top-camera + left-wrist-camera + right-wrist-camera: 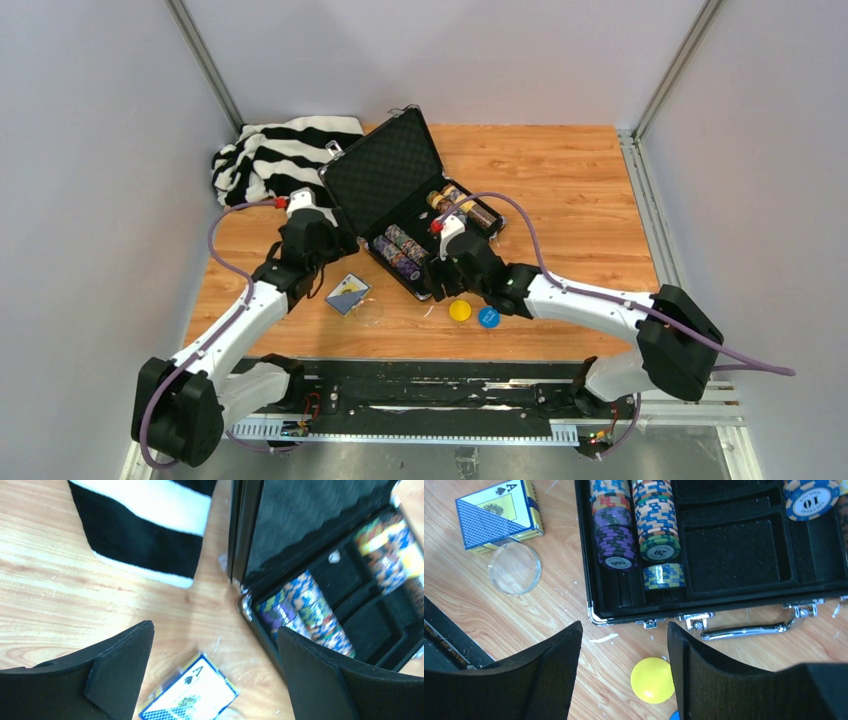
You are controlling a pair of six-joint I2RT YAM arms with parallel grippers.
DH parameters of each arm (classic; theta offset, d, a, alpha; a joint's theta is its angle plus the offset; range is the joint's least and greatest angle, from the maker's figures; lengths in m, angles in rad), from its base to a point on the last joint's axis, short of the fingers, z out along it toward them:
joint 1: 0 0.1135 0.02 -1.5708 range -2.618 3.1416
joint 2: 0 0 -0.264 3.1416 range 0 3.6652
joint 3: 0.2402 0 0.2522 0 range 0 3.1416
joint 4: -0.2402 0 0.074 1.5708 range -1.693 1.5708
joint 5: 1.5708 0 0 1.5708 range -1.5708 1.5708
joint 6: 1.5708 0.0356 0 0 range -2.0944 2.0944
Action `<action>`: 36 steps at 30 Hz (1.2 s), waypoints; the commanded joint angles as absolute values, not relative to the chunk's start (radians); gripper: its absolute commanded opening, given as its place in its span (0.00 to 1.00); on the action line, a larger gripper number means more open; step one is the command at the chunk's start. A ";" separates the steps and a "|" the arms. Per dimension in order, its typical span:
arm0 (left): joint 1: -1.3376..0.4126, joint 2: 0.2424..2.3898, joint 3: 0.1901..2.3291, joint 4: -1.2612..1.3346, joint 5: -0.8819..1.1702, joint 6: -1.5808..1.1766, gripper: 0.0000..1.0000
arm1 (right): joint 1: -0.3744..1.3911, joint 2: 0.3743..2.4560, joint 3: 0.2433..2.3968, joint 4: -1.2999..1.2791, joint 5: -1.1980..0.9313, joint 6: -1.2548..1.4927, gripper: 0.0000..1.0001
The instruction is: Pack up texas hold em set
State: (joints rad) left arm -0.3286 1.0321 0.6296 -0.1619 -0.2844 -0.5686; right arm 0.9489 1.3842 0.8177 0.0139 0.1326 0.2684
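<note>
Texas hold em set: its black case (385, 172) lies open on the wooden table (570, 190). In the top view its long axis slants from near-left to far-right, with the lid raised on the far-left side and the handle (744, 630) on the near-right edge. Chip rows (402, 250) fill both ends of the tray. The card box (348, 292) and clear disc (371, 312) lie just left of the case, while the yellow disc (460, 310) and blue disc (488, 317) sit side by side at its front. Only the right wrist view shows the numbers on the chips. The left wrist view shows the striped cloth (145, 535) beside the lid — bunched in the far-left corner from above. The left jaws stand wide apart over the table, holding nothing. The right jaws stand apart above the yellow disc — gripping nothing. Pale walls and metal posts enclose the table.
</note>
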 commanded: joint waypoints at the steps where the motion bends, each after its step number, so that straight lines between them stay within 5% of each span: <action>1: -0.323 0.993 0.593 -0.194 -0.191 -0.422 0.99 | 0.957 1.392 0.824 0.054 0.115 0.206 0.63; 8: -0.332 0.961 0.558 -0.231 -0.097 -0.388 0.98 | 0.957 1.355 0.787 0.040 0.106 0.176 0.63; 16: -0.521 1.096 0.723 -0.520 -0.419 -0.495 0.98 | 0.954 1.371 0.830 0.035 0.023 0.140 0.64; 23: -0.559 1.048 0.785 -0.603 -0.249 -0.269 0.98 | 0.943 1.403 0.827 0.100 -0.053 0.149 0.64; 36: -0.560 1.479 1.062 -0.899 -0.167 -0.083 0.98 | 0.906 1.438 0.783 0.130 -0.172 0.163 0.64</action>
State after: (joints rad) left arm -0.5537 1.3788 1.0008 -0.7494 -0.1646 -0.1604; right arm 0.9218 1.4307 0.8055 0.1032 -0.1387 0.1604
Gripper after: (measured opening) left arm 0.982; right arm 0.635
